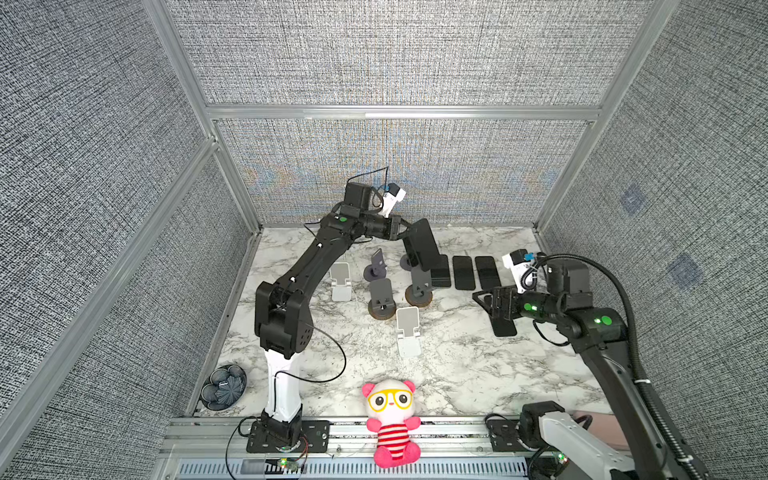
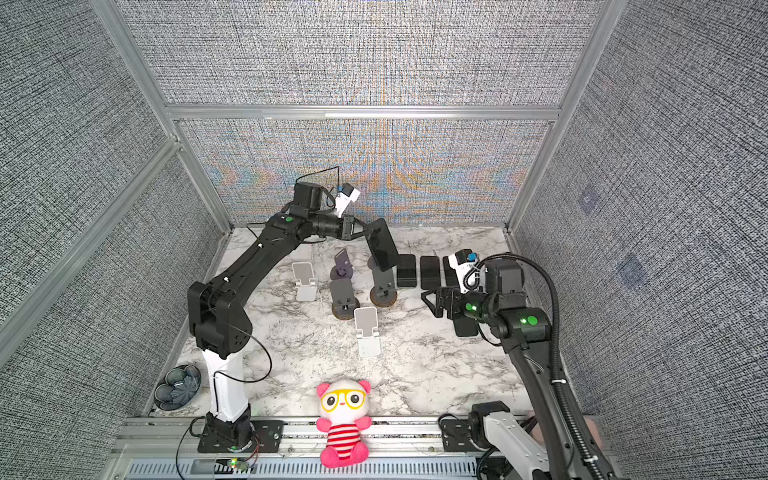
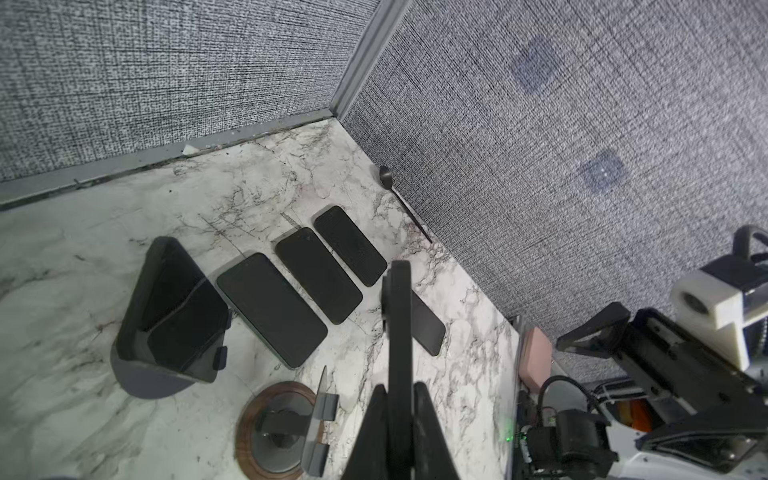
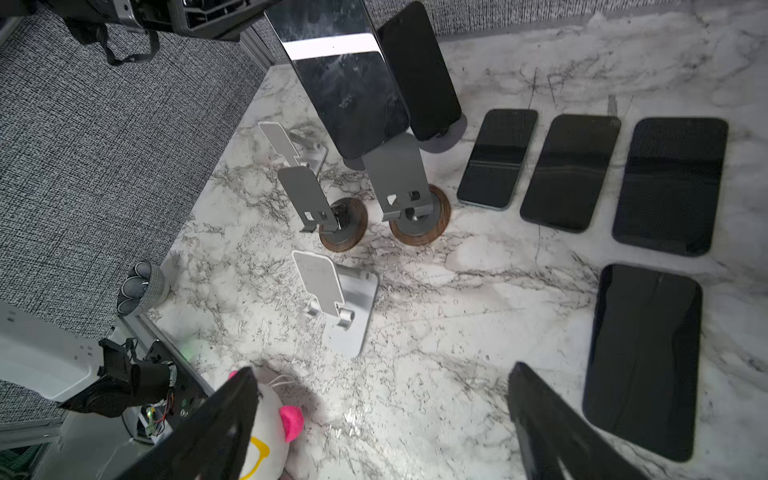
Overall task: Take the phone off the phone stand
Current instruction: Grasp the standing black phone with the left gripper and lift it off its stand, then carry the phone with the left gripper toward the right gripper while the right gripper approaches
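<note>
Nearby, the right jaws are spread wide, empty. Farther back, the shiny black phone (image 4: pixel 345 83) is pinched by the left jaws, held up over the grey wooden-footed stand (image 4: pixel 397 174). If it is swung, the dark propped phone (image 4: pixel 419 70) behind could be knocked.

The glossy black rectangular phone (image 1: pixel 422 245) (image 4: pixel 349 83) hangs tilted in the air, its screen catching reflections. Its lower edge is just over the back plate of the grey metal phone stand (image 1: pixel 419 291) (image 4: pixel 399 178). The stand is upright on a round wood-rimmed base, toward the table's 12 o'clock. Its cradle lips are empty, and the phone is at its 12 o'clock in both top views.
</note>
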Available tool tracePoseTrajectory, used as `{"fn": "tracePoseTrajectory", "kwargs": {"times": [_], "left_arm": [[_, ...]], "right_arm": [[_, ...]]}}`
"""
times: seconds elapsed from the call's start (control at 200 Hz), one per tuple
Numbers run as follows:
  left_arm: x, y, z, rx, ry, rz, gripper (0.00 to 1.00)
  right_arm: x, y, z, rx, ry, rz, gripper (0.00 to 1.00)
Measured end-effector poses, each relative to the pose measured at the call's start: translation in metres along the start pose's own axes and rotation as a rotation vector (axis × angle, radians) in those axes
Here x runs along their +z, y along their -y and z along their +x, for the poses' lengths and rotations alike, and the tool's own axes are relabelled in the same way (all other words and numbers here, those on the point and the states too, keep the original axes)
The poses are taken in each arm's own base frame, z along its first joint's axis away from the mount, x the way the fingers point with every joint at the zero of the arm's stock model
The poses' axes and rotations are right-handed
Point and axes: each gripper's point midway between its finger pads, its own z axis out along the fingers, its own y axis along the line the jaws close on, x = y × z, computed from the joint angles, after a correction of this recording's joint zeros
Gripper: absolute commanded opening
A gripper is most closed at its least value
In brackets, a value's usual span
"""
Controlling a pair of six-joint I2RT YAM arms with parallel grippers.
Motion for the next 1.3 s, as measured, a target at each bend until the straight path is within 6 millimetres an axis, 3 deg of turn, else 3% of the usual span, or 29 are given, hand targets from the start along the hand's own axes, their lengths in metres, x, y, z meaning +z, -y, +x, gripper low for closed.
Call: {"fn": "tracePoseTrajectory", "kwargs": {"times": [0.145, 0.24, 0.47, 0.585, 0.74, 0.935, 1.301], "left_arm": [[-0.016, 0.016, 0.008, -0.129, -0.011, -0.019, 0.0], [-0.025, 0.022, 0.028, -0.21, -0.037, -0.025, 0.0], [-0.028, 0.006, 0.093, -0.444, -0.132, -0.029, 0.0], [-0.027, 0.001, 0.11, -0.505, -0.152, -0.015, 0.0], [-0.025, 0.001, 0.122, -0.518, -0.169, 0.008, 0.0], [-0.027, 0.005, 0.122, -0.51, -0.17, 0.034, 0.0], [-0.028, 0.01, 0.119, -0.513, -0.16, 0.069, 0.0]], "right_arm": [[0.009, -0.013, -0.015, -0.066, -0.014, 0.006, 0.84], [0.017, -0.023, -0.021, -0.111, -0.034, 0.005, 0.81], [0.048, -0.039, -0.018, -0.184, -0.164, 0.057, 0.82], [0.066, -0.05, -0.011, -0.22, -0.235, 0.065, 0.91], [0.095, -0.066, 0.0, -0.252, -0.32, 0.052, 0.96], [0.129, -0.073, 0.01, -0.244, -0.398, 0.065, 0.93], [0.148, -0.08, 0.013, -0.236, -0.412, 0.095, 0.85]]}}
